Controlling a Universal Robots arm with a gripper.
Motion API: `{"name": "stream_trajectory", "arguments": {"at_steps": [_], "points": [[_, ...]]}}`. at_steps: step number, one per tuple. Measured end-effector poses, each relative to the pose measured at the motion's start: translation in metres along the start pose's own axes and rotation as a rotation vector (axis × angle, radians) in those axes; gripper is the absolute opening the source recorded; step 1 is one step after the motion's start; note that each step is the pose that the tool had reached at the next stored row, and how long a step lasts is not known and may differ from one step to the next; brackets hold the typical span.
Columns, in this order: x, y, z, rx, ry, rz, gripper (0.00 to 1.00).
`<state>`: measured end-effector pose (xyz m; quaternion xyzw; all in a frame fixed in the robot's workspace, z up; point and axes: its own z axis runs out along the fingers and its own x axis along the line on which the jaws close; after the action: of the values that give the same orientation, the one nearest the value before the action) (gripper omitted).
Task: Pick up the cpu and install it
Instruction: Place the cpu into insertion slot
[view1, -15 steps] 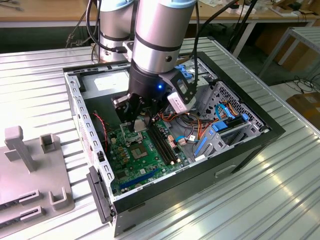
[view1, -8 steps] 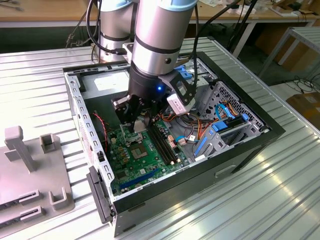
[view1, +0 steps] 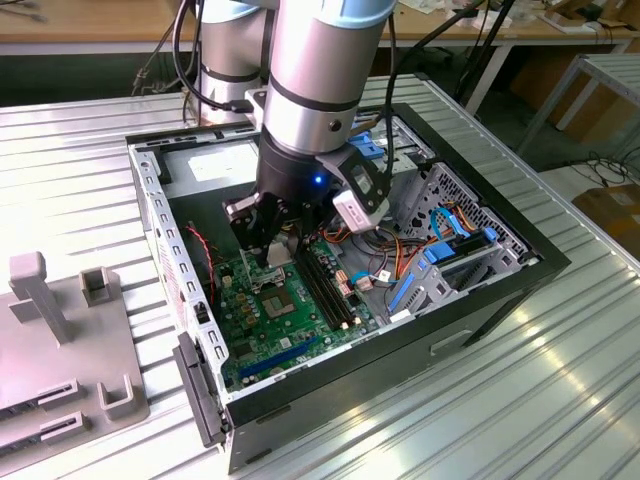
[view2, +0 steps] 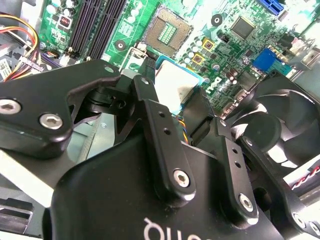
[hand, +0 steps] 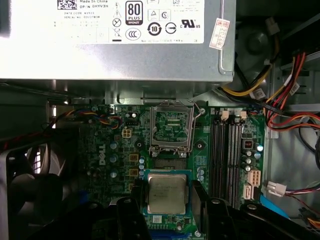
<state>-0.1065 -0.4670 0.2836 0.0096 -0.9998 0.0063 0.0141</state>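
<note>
Hand (hand: 167, 201) clamped on cpu (hand: 167, 192) | near open socket (hand: 171, 127) on motherboard (hand: 112, 150) | white printed label (hand: 115, 20) on power supply (hand: 217, 57)

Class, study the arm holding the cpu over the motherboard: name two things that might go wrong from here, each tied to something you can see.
1. The jaws grip the cpu by two opposite edges only, above the motherboard and short of the open socket. A slip could drop it onto the board's components.
2. The socket's contacts lie exposed, so a tilted or offset placement might bend them.
</note>
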Motion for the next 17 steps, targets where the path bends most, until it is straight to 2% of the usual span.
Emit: {"name": "stream_trajectory", "arguments": {"at_steps": [17], "points": [[-0.0002, 0.0001, 0.0070, 0.0000, 0.0000, 0.000, 0.47]]}}
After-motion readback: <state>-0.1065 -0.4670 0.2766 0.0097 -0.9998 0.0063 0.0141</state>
